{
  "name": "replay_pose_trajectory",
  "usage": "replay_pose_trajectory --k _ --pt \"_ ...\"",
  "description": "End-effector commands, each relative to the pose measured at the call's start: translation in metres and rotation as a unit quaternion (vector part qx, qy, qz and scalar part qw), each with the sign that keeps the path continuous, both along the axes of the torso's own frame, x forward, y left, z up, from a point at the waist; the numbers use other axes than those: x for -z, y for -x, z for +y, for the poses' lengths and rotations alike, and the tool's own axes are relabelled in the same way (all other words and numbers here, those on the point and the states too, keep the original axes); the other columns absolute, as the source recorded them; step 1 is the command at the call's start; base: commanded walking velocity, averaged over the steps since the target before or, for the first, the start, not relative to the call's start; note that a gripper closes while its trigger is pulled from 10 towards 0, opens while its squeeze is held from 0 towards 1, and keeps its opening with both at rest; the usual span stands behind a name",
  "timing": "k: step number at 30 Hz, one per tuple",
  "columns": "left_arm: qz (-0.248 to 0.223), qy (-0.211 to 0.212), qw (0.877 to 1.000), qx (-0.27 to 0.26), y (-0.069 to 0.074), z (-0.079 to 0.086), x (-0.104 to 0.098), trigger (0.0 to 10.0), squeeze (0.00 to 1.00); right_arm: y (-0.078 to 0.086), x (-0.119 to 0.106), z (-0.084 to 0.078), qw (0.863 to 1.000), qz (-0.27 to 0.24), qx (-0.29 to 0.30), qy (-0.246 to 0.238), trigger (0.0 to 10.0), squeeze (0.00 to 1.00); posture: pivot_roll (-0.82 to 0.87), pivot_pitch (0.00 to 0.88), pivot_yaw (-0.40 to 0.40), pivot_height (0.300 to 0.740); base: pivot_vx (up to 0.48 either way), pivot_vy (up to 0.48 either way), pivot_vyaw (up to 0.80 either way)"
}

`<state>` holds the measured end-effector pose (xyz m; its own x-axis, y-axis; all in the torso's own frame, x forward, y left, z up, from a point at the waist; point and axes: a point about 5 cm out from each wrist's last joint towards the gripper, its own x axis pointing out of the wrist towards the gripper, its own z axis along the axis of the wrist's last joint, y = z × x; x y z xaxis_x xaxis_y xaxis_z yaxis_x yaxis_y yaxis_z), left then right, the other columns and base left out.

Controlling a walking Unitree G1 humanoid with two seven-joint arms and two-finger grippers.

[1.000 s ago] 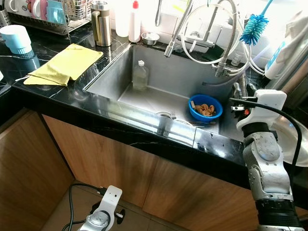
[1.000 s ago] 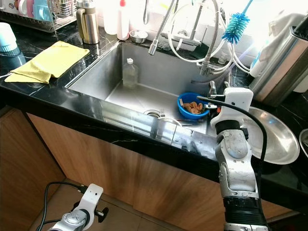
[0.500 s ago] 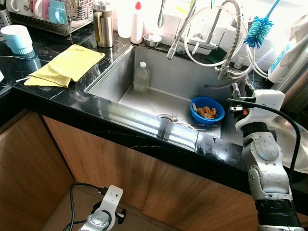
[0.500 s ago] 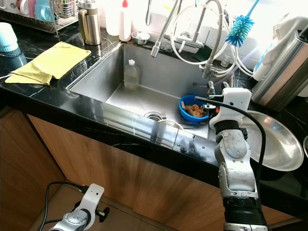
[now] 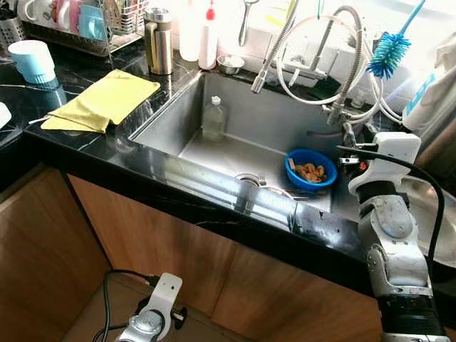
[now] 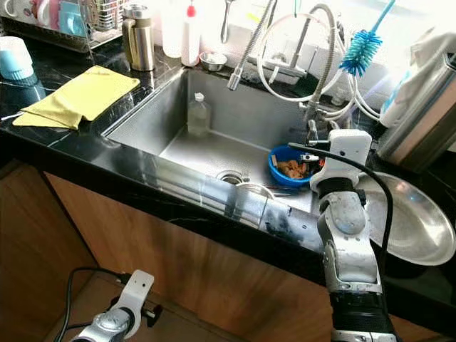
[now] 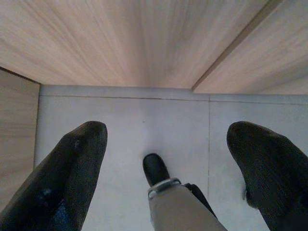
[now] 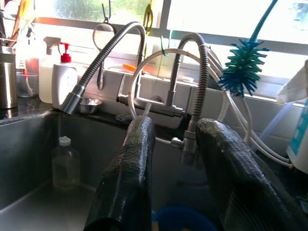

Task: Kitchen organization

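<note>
A steel sink [image 5: 178,117] is set in a black marble counter. In it stand a clear bottle [image 5: 213,117] and, at the right, a blue bowl [image 5: 311,169] holding food scraps; a fork [image 5: 260,179] lies by the drain. My right arm [image 5: 388,214] is raised at the sink's right rim. Its gripper [image 8: 175,130] is open and holds nothing, pointing over the blue bowl [image 8: 185,222] toward the faucets [image 8: 110,53]. My left arm [image 5: 153,324] hangs low by the cabinet, its gripper [image 7: 168,134] open above the floor.
A yellow cloth [image 5: 107,100] and a light-blue cup [image 5: 32,60] lie left of the sink. A dish rack [image 5: 71,21], steel flask [image 5: 159,39], red-capped bottle [image 5: 209,39] and small steel bowl [image 5: 231,64] line the back. A blue brush [image 5: 388,53] hangs by the hoses; a steel dish [image 6: 410,224] sits right.
The whole picture has slid a little down and to the right, so the camera moved. My right gripper stays by the sink's right rim, and nothing was taken or let go.
</note>
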<state>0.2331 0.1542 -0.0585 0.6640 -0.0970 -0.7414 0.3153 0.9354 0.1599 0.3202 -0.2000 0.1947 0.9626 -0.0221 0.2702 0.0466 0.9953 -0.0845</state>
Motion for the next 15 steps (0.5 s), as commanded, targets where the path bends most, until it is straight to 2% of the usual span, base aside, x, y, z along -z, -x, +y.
replay_pose_trajectory --k 1,15 --pt "0.000 0.006 1.000 0.001 -0.0014 -0.0041 -0.0007 10.0 0.00 0.0002 -0.0014 -0.0034 1.000 0.001 0.006 0.003 10.0 0.00 0.14 0.056 -0.140 0.740 0.364 0.000 0.00" --pt "0.004 0.005 1.000 0.000 0.0013 -0.0010 0.0009 10.0 0.00 -0.0015 -0.0004 -0.0006 1.000 0.004 -0.001 0.004 10.0 0.00 0.14 0.052 -0.142 0.740 0.364 0.000 0.00"
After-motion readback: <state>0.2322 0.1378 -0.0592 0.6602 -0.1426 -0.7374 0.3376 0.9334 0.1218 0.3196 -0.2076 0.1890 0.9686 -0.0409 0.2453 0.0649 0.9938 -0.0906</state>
